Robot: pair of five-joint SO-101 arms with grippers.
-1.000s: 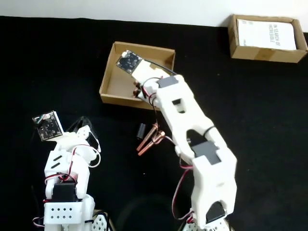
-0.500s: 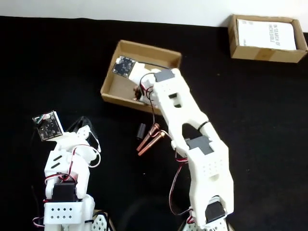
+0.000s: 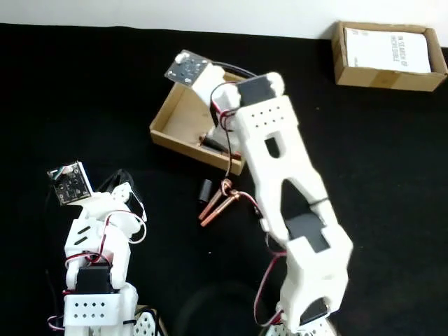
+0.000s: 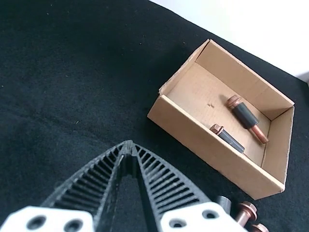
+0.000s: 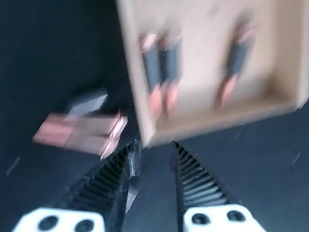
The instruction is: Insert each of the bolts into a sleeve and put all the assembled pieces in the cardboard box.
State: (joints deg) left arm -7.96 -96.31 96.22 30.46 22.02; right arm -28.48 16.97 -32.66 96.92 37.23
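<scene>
My right gripper point(image 5: 153, 145), narrowly open and empty, is hovering beside the box point(image 5: 217, 120) wall, centre frame; descending risks snagging it, scattering loose bolts point(image 5: 79, 133).

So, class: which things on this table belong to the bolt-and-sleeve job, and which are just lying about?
Job in hand: cardboard box; assembled pieces inside it; loose bolts; loose sleeve.
Lying about: second box at the table's far corner; printed sheet in it.

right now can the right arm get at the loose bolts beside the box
Probably yes: the right gripper hangs open by the cardboard box wall, with the copper bolts lying uncovered just beside it.
</scene>
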